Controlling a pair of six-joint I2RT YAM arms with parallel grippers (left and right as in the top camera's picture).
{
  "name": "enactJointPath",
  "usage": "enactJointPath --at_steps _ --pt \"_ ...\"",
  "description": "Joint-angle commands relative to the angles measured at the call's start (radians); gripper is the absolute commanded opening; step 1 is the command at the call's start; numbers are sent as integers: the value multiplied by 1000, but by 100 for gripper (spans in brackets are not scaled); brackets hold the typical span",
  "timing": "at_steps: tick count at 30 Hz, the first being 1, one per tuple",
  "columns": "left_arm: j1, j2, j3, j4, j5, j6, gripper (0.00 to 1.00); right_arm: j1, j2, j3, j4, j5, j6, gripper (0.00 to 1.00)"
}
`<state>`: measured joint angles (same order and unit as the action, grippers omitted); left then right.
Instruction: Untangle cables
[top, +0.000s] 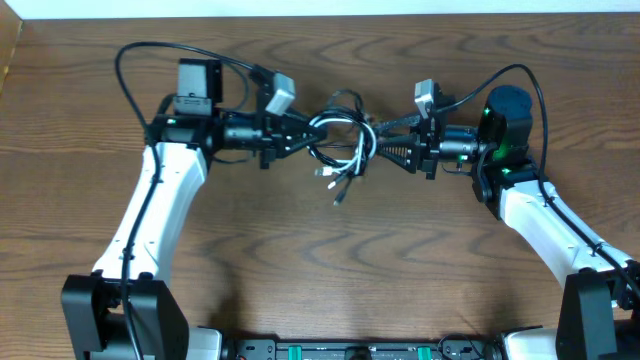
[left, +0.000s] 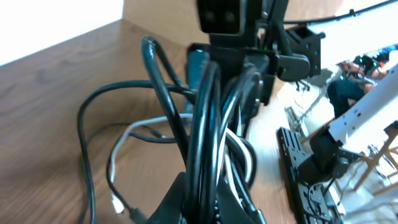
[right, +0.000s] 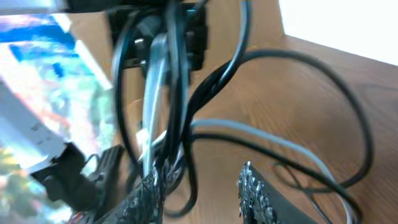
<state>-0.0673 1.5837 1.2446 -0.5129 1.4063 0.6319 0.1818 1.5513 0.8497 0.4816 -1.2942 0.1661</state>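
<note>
The left tool (top: 297, 137) is clenched on the cables (top: 343, 140), a black-and-white tangle at upper centre of the frame, over the wooden surface (top: 330, 260). The right tool (top: 388, 148) stands part open at the tangle's other side, with cords lying along one of its fingers (right: 140, 202). Loose plug ends trail below.

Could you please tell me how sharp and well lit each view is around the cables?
Overhead view: sharp and evenly lit, the cables casting no harsh shadows on the table. Left wrist view: the cables nearest the lens are soft, the top-left corner blown out white. Right wrist view: blurred throughout, the top-right corner washed out.
</note>
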Motion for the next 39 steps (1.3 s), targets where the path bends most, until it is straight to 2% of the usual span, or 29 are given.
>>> enactJointPath --at_steps 1,7,14,19,27,34,39 --pt "23 -12 6 6 98 0 8 23 5 6 56 -144 -17 37" --pt "2 -12 6 5 106 -1 8 95 5 6 114 -82 -18 40" --pt "-2 -12 6 -2 106 -1 8 87 5 6 114 -75 -18 38" --pt "-6 -12 6 -3 165 -1 8 93 5 6 117 -72 -18 38" --pt "-103 -12 6 -3 163 -1 8 165 5 6 149 7 -18 41" --pt "-172 -12 6 -10 108 0 8 173 5 6 181 13 -17 40" --pt "-172 -12 6 -28 39 -5 8 149 5 6 179 3 -17 40"
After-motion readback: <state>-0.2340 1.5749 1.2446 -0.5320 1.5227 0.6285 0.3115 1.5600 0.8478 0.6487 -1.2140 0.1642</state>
